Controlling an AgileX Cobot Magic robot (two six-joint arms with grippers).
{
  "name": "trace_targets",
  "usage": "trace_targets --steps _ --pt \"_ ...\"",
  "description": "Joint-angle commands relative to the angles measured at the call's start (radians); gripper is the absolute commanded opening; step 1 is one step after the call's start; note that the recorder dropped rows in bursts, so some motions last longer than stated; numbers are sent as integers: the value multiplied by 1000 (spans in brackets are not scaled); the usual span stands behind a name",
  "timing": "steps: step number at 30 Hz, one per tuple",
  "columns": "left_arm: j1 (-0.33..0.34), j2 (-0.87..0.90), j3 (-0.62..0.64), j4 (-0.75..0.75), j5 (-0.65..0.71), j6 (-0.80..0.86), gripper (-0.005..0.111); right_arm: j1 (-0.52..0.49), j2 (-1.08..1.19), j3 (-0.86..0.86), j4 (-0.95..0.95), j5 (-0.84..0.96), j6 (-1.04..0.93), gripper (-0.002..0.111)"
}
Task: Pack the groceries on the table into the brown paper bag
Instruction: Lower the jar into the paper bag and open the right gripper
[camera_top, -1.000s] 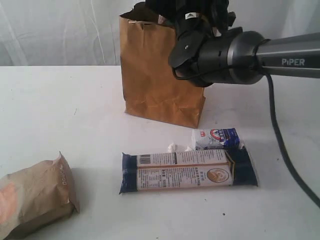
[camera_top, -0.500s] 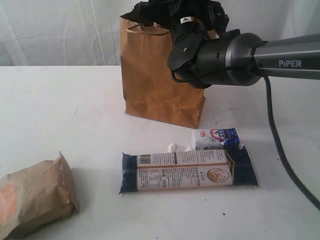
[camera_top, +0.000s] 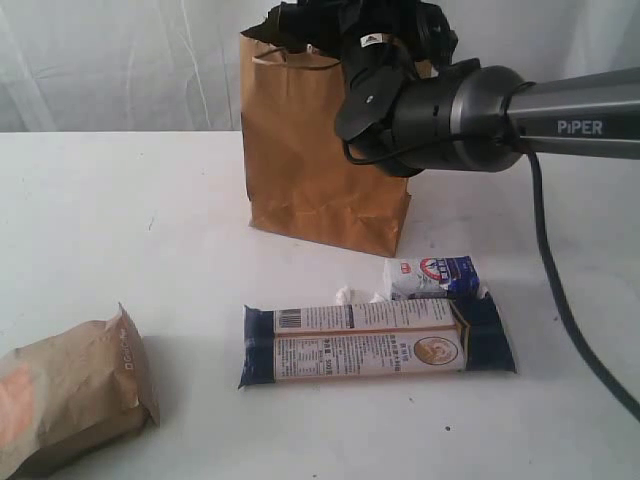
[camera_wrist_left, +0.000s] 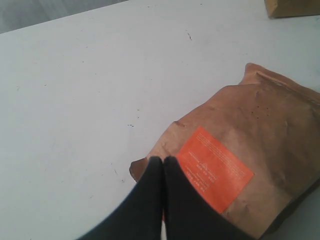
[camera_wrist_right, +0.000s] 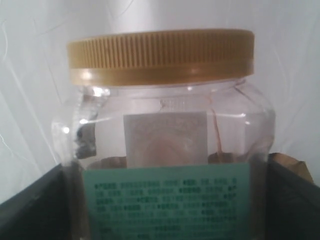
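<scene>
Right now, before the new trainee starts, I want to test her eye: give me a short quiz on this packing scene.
1. True or false: the left claw is open.
2. The right claw holds: A) the clear jar B) a silver can C) nothing.
3. How many groceries lie on the table outside the brown paper bag?
Key: 1 false, shut; 2 A; 3 three: brown pouch, long packet, small packet.

crumbs (camera_top: 345, 295): small, white, two bits close together | curtain (camera_top: 120, 60): white, folded, behind
</scene>
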Motion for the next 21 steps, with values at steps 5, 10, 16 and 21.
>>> trace_targets --steps 5,10,16,21 --pt "-7 -4 3 3 -2 0 0 -6 -14 -12 -30 39 23 58" --pt "-7 -4 3 3 -2 0 0 -6 -14 -12 -30 48 23 65" --pt "-7 -4 3 3 -2 0 0 -6 -14 -12 -30 48 23 72" --pt "-7 -4 3 3 -2 0 0 -6 -14 -12 -30 59 23 87"
